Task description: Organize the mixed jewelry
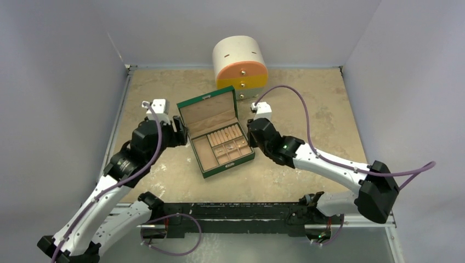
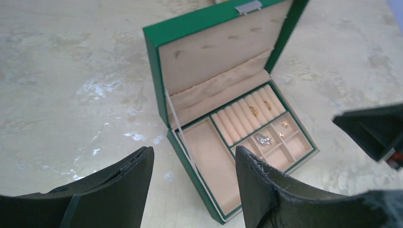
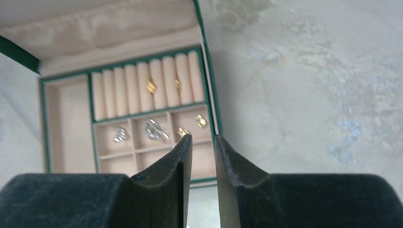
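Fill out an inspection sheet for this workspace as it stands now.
Surface: mottled tan table, with pale worn patches.
Job's things: two gold rings sit in the ring rolls; silvery pieces and gold pieces lie in small compartments of the open green box.
Clutter: round cream drawer unit with orange and yellow fronts, behind the box.
Grippers: left gripper wide open and empty; right gripper narrowly open and empty, near the box's right side.
Cables: purple cables loop off both arms.
Surroundings: plain grey walls on three sides.
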Robot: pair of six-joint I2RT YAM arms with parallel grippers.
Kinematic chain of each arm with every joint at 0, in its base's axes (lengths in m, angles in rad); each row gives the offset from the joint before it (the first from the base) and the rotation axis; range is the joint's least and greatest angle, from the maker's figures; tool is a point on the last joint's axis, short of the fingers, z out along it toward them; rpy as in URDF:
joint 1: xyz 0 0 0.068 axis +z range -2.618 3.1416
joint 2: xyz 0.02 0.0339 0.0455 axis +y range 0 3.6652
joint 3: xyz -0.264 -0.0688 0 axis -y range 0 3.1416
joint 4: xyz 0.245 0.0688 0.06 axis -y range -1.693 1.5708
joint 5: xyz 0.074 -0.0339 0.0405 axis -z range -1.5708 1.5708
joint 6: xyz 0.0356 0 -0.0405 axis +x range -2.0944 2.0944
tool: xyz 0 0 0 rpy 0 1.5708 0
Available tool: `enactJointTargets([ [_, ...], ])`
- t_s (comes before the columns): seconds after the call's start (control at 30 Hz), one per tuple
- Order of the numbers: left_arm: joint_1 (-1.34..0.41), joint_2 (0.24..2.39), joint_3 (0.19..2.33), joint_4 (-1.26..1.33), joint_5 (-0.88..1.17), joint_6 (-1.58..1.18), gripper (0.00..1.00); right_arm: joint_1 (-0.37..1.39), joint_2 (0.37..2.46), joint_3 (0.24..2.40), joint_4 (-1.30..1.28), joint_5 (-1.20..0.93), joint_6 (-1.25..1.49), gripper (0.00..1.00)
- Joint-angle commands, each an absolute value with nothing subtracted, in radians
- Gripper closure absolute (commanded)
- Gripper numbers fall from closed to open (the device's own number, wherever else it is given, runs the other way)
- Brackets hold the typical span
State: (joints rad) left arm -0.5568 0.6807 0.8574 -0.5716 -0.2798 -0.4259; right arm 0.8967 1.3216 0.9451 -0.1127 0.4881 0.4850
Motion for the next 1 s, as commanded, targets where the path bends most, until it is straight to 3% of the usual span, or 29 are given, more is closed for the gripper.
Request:
enactJointTargets([
  [0.0, -0.554, 0.764, 1.006, -0.576, -0.422, -0.426, 0.37, 0.897, 1.225, 0.848, -0.099, 0.525, 0.492, 0.73],
  [0.5, -0.537, 1.192, 1.416, -0.555, -0.637, -0.333, 0.34, 0.897, 0.927, 0.569, -0.087, 0.399, 0.64, 0.74],
  [0.97, -0.356, 1.559, 1.601, -0.57, -0.469, -0.364, 0.34, 0.897, 0.787, 0.478, -0.068, 0.325, 0.634, 0.74],
])
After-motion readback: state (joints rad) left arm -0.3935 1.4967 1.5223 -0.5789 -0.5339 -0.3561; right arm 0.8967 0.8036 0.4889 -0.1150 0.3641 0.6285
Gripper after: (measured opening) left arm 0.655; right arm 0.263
